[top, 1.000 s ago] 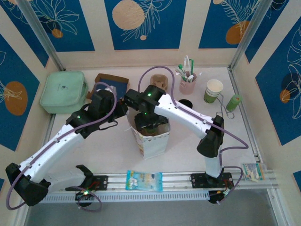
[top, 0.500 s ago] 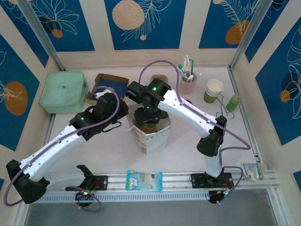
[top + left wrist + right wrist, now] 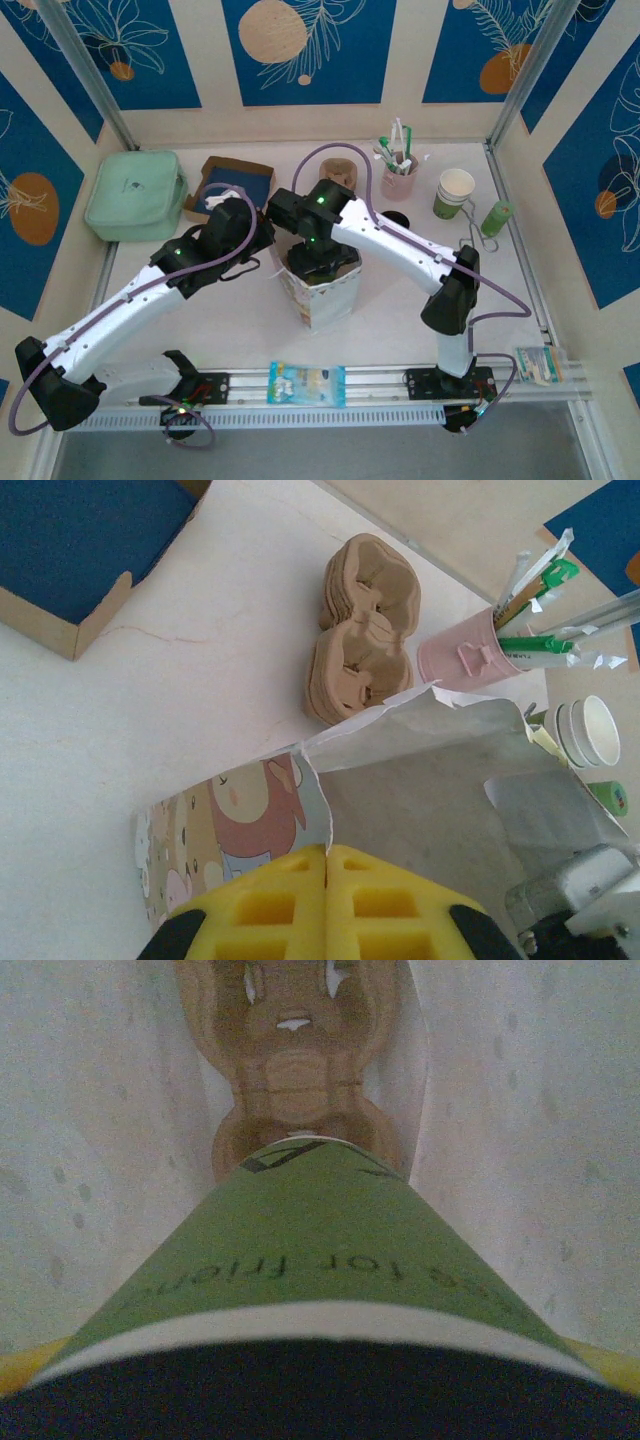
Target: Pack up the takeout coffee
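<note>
So, starting at the near edge of the desk [image 3: 400,325]: a blue snack packet [image 3: 307,383] lies on the rail between the two arm bases, and another small packet [image 3: 538,365] sits at the right end.

Just past that, mid-desk, stands the paper bag [image 3: 325,300]. It's white with a cartoon print on the outside and its mouth is open upward. The left gripper [image 3: 327,865] is clenched on the bag's left rim, yellow fingers pressed together with the edge of the paper pinched between them.

The right gripper [image 3: 318,262] reaches down into the bag's mouth and is grasping the takeout coffee [image 3: 320,1250], spread wide around its top. From the right wrist you see the black lid closest, then the cream band, then the green lower part pointing down. So the coffee is inside the bag, upright between the white walls. It's above a cardboard carrier [image 3: 290,1060] lying at the bottom, but I can't tell if the cup touches it.

Further back on the desk there's a black round thing [image 3: 395,219] just behind the bag, then a stack of cardboard carriers [image 3: 362,630] and a pink cup of stirrers [image 3: 465,660]. An open cream-and-green cup [image 3: 455,193] and a slim green tube [image 3: 497,217] are off to the right. Far left there's a box with a blue inside [image 3: 235,183] and a mint green pouch [image 3: 135,193].
</note>
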`<move>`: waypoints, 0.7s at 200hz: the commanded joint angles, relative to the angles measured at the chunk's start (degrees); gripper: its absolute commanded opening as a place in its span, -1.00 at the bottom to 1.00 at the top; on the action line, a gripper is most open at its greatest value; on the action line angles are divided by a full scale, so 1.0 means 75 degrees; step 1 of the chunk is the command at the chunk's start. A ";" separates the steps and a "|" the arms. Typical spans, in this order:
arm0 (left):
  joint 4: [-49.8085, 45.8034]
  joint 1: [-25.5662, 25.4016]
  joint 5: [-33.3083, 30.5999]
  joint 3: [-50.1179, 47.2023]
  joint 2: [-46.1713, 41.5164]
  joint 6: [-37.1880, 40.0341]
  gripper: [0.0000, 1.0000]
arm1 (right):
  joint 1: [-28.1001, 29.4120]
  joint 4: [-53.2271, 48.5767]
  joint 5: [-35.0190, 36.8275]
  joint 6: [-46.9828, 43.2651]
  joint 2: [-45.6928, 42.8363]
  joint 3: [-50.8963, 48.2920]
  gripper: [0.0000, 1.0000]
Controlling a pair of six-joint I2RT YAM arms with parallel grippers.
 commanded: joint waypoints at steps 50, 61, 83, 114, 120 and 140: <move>-0.0135 -0.0115 -0.0043 0.0028 -0.0109 0.0182 -1.00 | 0.0100 0.0176 -0.0343 0.0210 -0.0397 -0.0362 -0.50; -0.0142 -0.0115 -0.0037 0.0041 -0.0098 0.0194 -1.00 | 0.0118 0.0274 -0.0378 0.0188 -0.0418 -0.0402 -0.50; -0.0156 -0.0122 -0.0039 0.0076 -0.0087 0.0240 -1.00 | 0.0132 0.0378 -0.0428 0.0134 -0.0408 -0.0440 -0.58; -0.0153 -0.0126 -0.0036 0.0076 -0.0097 0.0276 -1.00 | 0.0113 0.0427 -0.0436 0.0093 -0.0384 -0.0543 -0.59; -0.0153 -0.0124 -0.0030 0.0073 -0.0103 0.0287 -1.00 | 0.0103 0.0453 -0.0435 0.0093 -0.0394 -0.0589 -0.58; -0.0165 -0.0121 -0.0027 0.0061 -0.0097 0.0309 -1.00 | 0.0112 0.0565 -0.0396 0.0116 -0.0437 -0.0690 -0.58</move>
